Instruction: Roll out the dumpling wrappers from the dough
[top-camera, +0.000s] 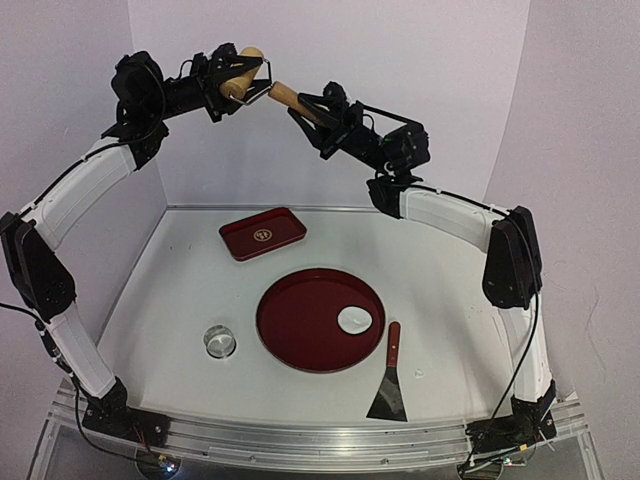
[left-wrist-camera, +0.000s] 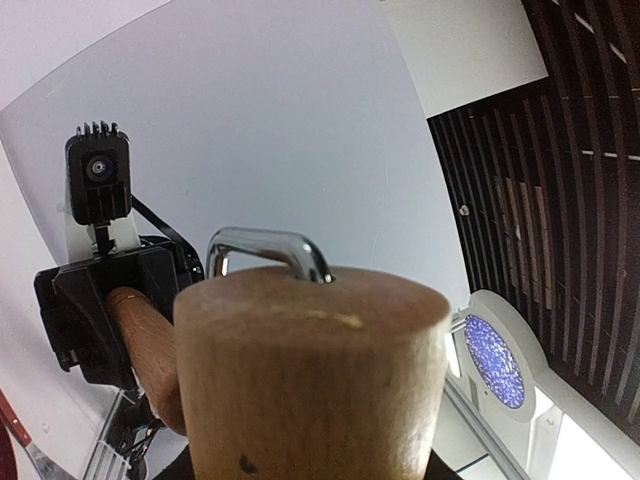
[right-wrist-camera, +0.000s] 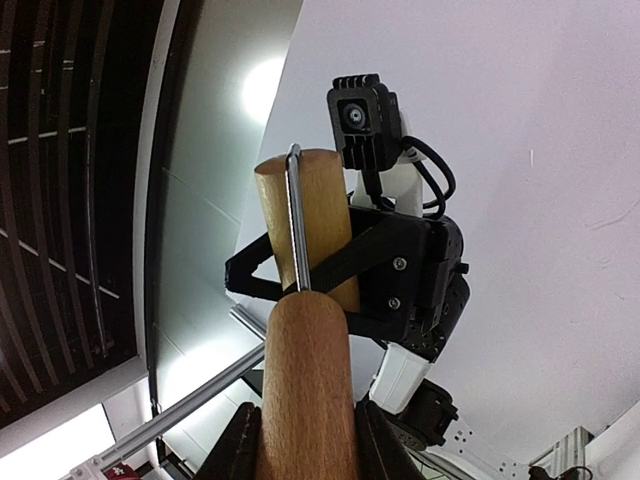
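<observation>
Two tools lie low in the frame: a scraper and a ring. Just above, the dough sits in the round tray, by its right rim. It looks soft, light and sticky, best lifted from under its edge, not pinched. Up top, the left gripper is clamped on the roller by its drum, the right gripper on its handle.

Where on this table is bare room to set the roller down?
Bare: the table right of the rectangular tray, and the round tray's left half. Crowded: its right side, with dough and scraper.
</observation>
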